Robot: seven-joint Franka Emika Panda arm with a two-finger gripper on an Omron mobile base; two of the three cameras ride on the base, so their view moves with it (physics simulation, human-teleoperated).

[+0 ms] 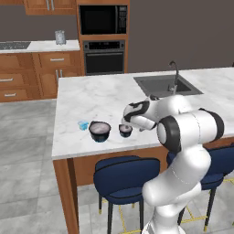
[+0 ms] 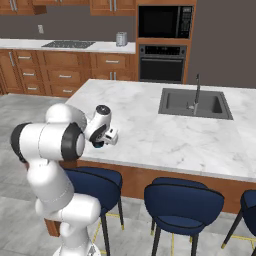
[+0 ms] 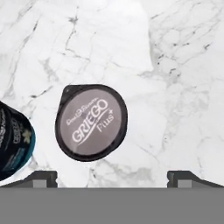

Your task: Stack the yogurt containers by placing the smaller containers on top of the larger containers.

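1. White marble with grey veins covers the table, an island with a wood-panelled base; we see three yogurt tubs standing in a row near its front edge.
2. From the left base view, the tiny translucent light-blue cup sits at the left end of the row, just beside the wide dark tapered tub with a pale grey lid.
3. To the right of the wide tub, a little apart from it, stands the small dark tub with a pale lid.
4. Our gripper hangs just above this small tub, not touching it.
5. In the hand view the gripper looks straight down; we see its two dark fingertips spread wide apart, released, with nothing between them.
6. The small tub lies ahead of the fingertips in that view, closer to the left one, its grey lid printed "GRIEGO Plus".
7. At the left edge of the hand view we see part of the wide tub, with a dark printed wall.
8. Behind the tubs, a dark sink with a faucet is set into the table, well apart from them.
9. Blue stools stand below the table's front edge.
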